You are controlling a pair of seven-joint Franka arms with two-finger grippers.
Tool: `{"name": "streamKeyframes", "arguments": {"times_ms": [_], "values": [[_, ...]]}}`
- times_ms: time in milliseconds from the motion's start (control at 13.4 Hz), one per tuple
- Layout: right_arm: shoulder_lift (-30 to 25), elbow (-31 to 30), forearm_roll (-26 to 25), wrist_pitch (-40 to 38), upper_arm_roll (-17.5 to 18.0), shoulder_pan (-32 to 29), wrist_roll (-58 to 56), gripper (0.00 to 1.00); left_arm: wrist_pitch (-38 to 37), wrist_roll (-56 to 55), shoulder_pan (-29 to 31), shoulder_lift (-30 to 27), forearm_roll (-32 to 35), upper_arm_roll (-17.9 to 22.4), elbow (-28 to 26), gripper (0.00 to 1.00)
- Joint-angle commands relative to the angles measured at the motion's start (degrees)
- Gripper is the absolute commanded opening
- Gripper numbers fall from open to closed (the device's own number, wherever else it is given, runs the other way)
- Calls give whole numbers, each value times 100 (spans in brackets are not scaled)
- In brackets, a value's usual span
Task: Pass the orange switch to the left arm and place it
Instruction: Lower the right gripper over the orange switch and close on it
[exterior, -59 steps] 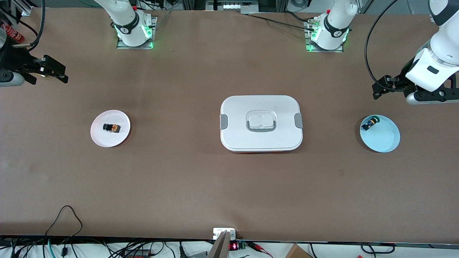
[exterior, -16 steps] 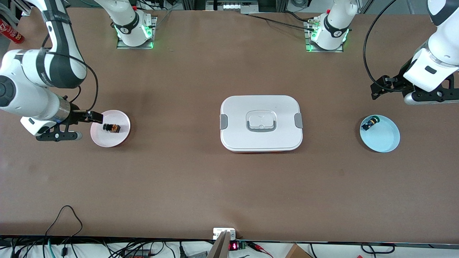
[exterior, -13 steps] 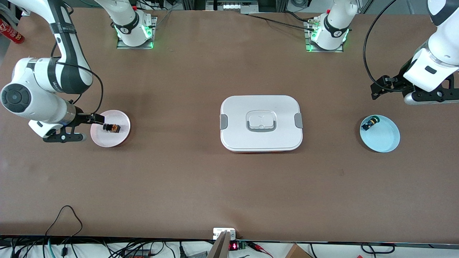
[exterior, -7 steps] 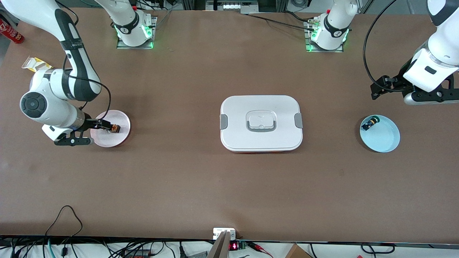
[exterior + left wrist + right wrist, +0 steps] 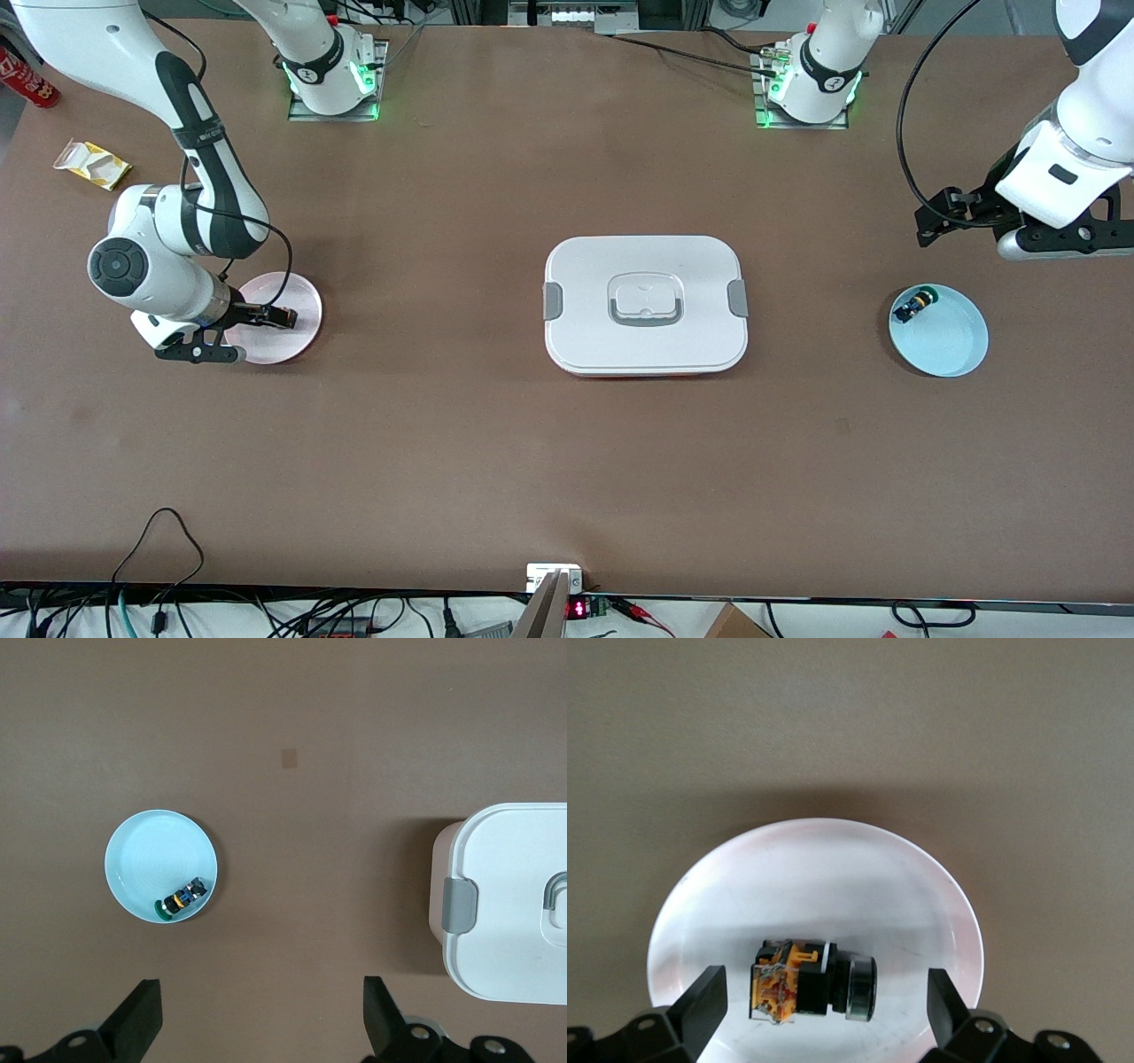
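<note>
1. Since the earlier front frames my right arm has swung in from the table edge and come down, so my right gripper (image 5: 276,315) now sits low over the pink plate (image 5: 297,337), covering the orange switch in the front view.
2. My right gripper's fingers (image 5: 700,1010) are spread wide, one on each side of the orange switch (image 5: 813,980), not touching it.
3. The orange switch lies on its side in the pink plate, at the right arm's end of the table.
4. My left gripper (image 5: 930,232) waits in the air near the light-blue plate (image 5: 952,346), its fingers (image 5: 142,1019) spread and holding nothing.
5. A small black switch (image 5: 914,307) with blue and green parts lies at the light-blue plate's rim.
6. The box (image 5: 645,305) stands closed mid-table, between the two plates and well apart from both.
</note>
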Motion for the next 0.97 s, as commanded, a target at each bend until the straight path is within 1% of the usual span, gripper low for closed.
{"name": "streamKeyframes", "arguments": {"times_ms": [0, 299, 522, 896], "values": [[-13, -156, 0, 119, 59, -69, 114, 100, -123, 36, -11, 77, 88, -10, 183, 100], [111, -156, -35, 163, 59, -51, 96, 100, -123, 36, -11, 77, 88, -10, 183, 100], [251, -156, -35, 365, 67, -25, 96, 100, -123, 36, -11, 77, 88, -10, 183, 100], [392, -165, -52, 383, 59, -25, 79, 100, -123, 45, -2, 77, 88, -10, 183, 100]]}}
